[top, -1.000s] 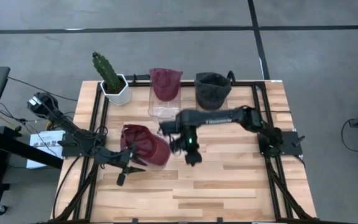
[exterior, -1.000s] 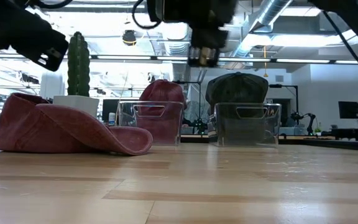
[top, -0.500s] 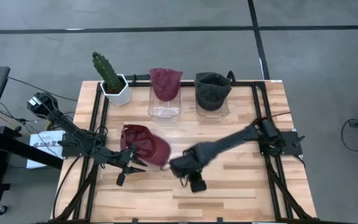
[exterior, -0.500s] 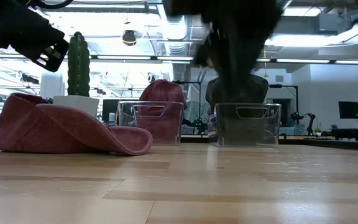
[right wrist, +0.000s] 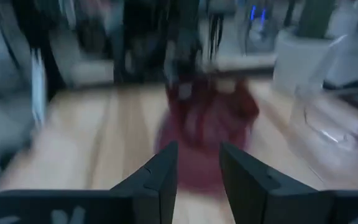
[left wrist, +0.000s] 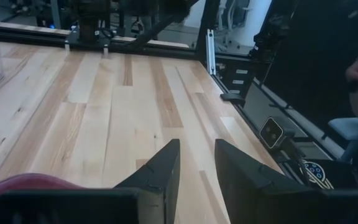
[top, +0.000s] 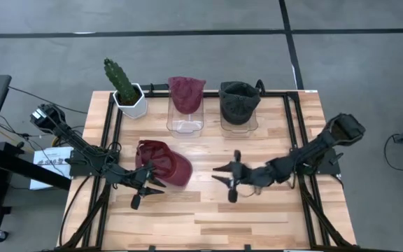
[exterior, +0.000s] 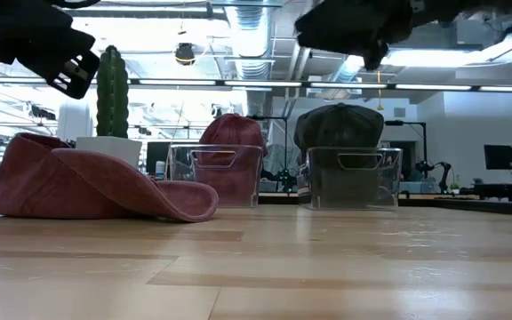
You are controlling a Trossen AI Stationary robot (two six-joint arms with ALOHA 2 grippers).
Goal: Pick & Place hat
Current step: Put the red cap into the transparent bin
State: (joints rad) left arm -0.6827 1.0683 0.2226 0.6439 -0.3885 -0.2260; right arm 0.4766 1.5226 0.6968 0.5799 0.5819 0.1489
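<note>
A dark red cap (top: 163, 165) lies on the wooden table left of the middle, crown and brim resting on the boards (exterior: 96, 182). My left gripper (top: 145, 193) hovers open at the cap's near-left side, above it in the low view (exterior: 68, 69). Its fingers (left wrist: 194, 149) have nothing between them, and the cap's edge (left wrist: 17, 184) shows beside them. My right gripper (top: 224, 180) stands open to the right of the cap, roughly level and pointing at it. In the right wrist view the cap (right wrist: 207, 121) is blurred ahead of the gripper (right wrist: 197, 152).
At the far side stand two clear holders, one with a dark red hat (top: 186, 94) and one with a dark grey hat (top: 239, 102). A cactus in a white pot (top: 126, 89) is at the far left. Black rails (top: 296, 140) run along the table's sides.
My right arm has folded at the elbow and risen a little. Its gripper has tipped up from pointing down to about level, and it now faces the cap from the right. The cap has stayed where it was.
</note>
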